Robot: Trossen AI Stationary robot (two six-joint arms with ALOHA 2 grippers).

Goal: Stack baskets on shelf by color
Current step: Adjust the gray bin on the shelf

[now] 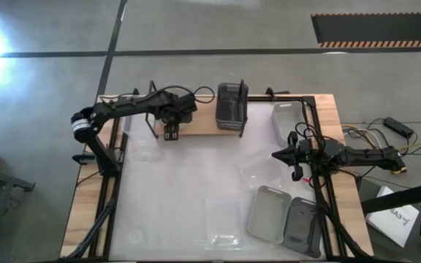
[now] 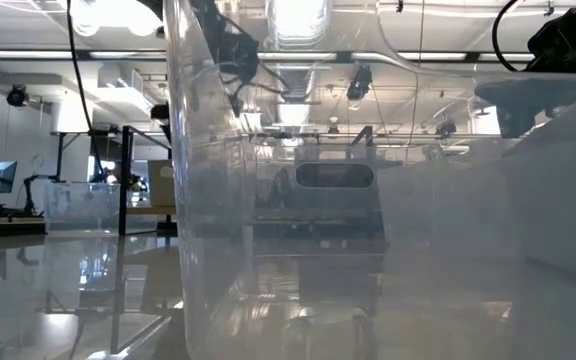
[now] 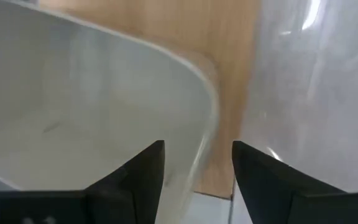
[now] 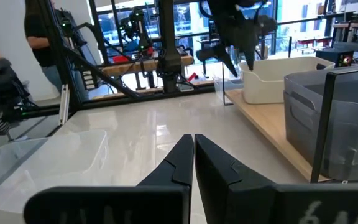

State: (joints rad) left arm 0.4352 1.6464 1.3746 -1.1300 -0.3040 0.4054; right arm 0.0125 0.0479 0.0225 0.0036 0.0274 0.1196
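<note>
My left gripper (image 1: 170, 134) (image 3: 197, 146) is open over the left part of the shelf (image 1: 199, 124). It points down, and its fingers stand on either side of a white basket's (image 3: 104, 106) corner wall, with a gap showing. That white basket (image 4: 278, 74) rests by its bottom on the shelf board. In the high view the arm hides it. A dark grey basket (image 1: 232, 104) (image 4: 331, 118) stands on the right end of the shelf. My right gripper (image 1: 278, 155) (image 4: 193, 138) is shut and empty, low over the table's right side.
A light grey basket (image 1: 287, 120) sits on the table, right of the shelf. A light grey basket (image 1: 269, 213) and a dark grey one (image 1: 303, 226) lie near the table's near right corner. Translucent baskets (image 1: 221, 219) (image 1: 258, 169) lie mid-table, and one (image 2: 268, 200) fills the low view.
</note>
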